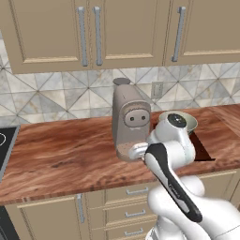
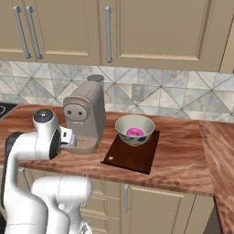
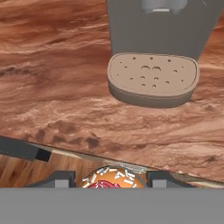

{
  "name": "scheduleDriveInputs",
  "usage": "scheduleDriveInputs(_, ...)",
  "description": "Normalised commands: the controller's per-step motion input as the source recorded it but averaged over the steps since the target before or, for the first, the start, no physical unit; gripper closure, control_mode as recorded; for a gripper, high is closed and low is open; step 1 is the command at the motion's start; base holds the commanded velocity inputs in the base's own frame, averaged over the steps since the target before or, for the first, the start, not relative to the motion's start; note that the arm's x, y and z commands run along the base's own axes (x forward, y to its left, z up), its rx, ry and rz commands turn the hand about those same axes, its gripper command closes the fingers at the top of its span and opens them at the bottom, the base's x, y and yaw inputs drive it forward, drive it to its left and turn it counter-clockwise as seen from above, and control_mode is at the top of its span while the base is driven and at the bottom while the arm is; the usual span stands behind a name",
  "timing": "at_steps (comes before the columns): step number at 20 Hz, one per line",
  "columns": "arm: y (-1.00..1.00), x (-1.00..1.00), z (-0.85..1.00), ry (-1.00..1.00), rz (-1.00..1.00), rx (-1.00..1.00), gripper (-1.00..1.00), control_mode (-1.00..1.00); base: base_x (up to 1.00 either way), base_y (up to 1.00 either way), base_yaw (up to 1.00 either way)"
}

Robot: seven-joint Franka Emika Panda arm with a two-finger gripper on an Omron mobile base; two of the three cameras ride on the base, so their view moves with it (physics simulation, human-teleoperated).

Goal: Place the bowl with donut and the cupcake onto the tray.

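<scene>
The pale grey-green bowl (image 2: 135,129) stands on the dark reddish-brown tray (image 2: 132,157), with the pink donut (image 2: 134,132) inside it. In the left base view the arm covers most of the bowl (image 1: 191,123) and part of the tray (image 1: 202,149). My gripper (image 3: 111,180) hovers over the counter's front edge, in front of the coffee machine and left of the tray. It is shut on the cupcake (image 3: 114,176), whose sprinkled top with a red patch shows between the two fingertips. The cupcake's base is hidden.
A tall taupe coffee machine (image 2: 87,116) stands on the wood-grain counter (image 2: 183,160) just left of the tray, its perforated drip plate (image 3: 152,75) ahead of the hand. A stove corner (image 1: 4,145) lies far left. Wall cabinets hang above.
</scene>
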Motion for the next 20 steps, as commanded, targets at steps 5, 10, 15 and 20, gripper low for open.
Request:
scheduleDriveInputs(5,-0.54,-0.30,0.10,0.00,-0.04,0.00,1.00,-1.00,0.00,0.00,0.00)
scheduleDriveInputs(10,-0.59,-0.07,0.00,0.00,-0.04,0.00,1.00,-1.00,0.00,0.00,0.00)
scheduleDriveInputs(15,-0.61,0.00,0.01,0.00,-0.02,0.00,1.00,-1.00,0.00,0.00,0.00)
scheduleDriveInputs(20,-0.56,0.05,0.00,0.00,0.00,0.03,1.00,-1.00,0.00,0.00,0.00)
